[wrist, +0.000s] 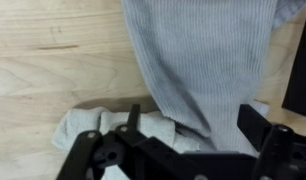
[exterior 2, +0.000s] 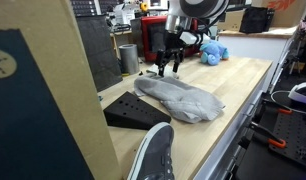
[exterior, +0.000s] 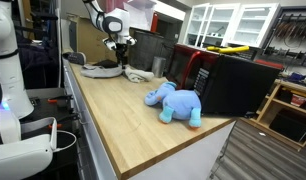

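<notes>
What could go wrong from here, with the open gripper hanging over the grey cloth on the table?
1. The grey cloth lies flat on the wooden table. The open gripper may therefore pinch only a thin fold that slips out, or scrape the wood.
2. In the wrist view a pale bundle lies against the cloth's edge and could get caught along with it.
</notes>
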Action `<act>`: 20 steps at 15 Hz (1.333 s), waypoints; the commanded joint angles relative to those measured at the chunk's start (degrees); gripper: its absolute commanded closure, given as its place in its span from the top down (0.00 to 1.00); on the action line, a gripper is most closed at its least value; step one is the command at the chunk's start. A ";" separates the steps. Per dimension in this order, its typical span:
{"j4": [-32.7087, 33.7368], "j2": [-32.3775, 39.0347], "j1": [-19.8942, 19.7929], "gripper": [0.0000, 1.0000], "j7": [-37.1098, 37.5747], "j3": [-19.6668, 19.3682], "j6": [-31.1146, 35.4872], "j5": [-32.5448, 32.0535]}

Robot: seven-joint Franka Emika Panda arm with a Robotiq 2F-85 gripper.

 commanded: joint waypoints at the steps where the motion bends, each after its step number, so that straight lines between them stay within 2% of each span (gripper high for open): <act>1: 6.40 5.27 -0.41 0.74 7.94 -2.70 -0.33 -4.69; 3: 8.63 6.90 -0.03 0.65 11.47 -4.70 -2.07 -7.30; 7: 11.00 10.01 0.73 0.33 14.61 -6.33 -2.93 -8.05; 10: 11.88 12.00 1.59 0.11 15.76 -6.38 -1.05 -8.20; 12: 12.50 13.06 2.46 0.00 16.09 -6.98 0.68 -9.64; 20: 17.42 18.11 6.70 0.02 21.20 -12.88 6.95 -19.36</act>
